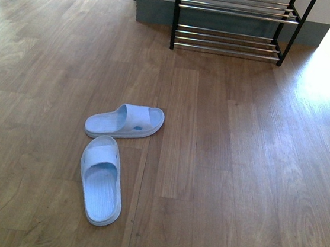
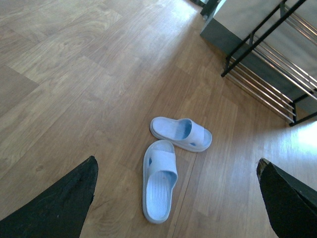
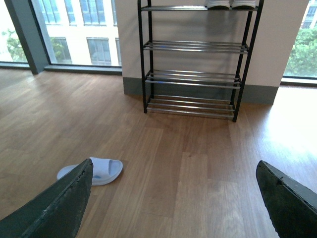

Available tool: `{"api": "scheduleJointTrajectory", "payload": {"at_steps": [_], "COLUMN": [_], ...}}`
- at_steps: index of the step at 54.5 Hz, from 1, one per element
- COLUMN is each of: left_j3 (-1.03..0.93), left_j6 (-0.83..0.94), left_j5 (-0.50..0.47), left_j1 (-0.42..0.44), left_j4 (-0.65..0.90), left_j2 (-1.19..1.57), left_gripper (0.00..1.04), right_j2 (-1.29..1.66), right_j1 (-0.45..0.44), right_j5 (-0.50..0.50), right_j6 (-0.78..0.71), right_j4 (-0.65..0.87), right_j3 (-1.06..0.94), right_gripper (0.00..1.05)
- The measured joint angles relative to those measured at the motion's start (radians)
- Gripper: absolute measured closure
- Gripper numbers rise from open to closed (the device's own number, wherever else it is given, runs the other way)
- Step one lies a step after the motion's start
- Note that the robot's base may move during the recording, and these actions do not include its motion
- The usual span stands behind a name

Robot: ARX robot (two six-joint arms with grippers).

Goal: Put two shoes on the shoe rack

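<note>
Two pale blue slide shoes lie on the wood floor. One shoe (image 1: 125,121) lies crosswise, the other shoe (image 1: 101,179) lengthwise just in front of it, nearly touching. The shoe rack (image 1: 231,12), black frame with chrome rods, stands against the far wall. The left wrist view looks down on both shoes (image 2: 181,133) (image 2: 159,181) and the shoe rack (image 2: 267,74); my left gripper (image 2: 177,168) hangs open well above them. My right gripper (image 3: 174,166) is open over bare floor, with one shoe (image 3: 101,171) beside its finger (image 3: 49,213) and the shoe rack (image 3: 193,45) ahead. Neither arm shows in the front view.
White-soled footwear (image 3: 231,4) sits on the rack's top tier, cut off by the frame edge. A grey skirting (image 1: 157,12) runs along the wall behind the rack. Floor-length windows (image 3: 74,29) flank the wall. Wood floor (image 1: 237,167) stretches between the shoes and the rack.
</note>
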Motion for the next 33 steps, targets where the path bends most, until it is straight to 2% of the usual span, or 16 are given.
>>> {"api": "scheduleJointTrajectory", "payload": {"at_steps": [9, 21, 33], "left_j3": [0.127, 0.33, 0.623], "left_j6": [-0.014, 0.023, 0.142], "left_j5": [-0.118, -0.225, -0.363], "left_j1": [-0.114, -0.236, -0.307], "left_j4": [0.169, 0.215, 0.236], "left_j2": [0.409, 0.981, 1.485], "left_gripper": [0.09, 0.09, 0.09], "right_j2": [0.0, 0.0, 0.0], "right_j1": [0.0, 0.0, 0.0], "right_j5": [0.0, 0.0, 0.0], "right_j6": [0.0, 0.0, 0.0], "right_j4": [0.0, 0.0, 0.0], "right_j3": [0.0, 0.0, 0.0], "right_gripper": [0.09, 0.09, 0.09]}}
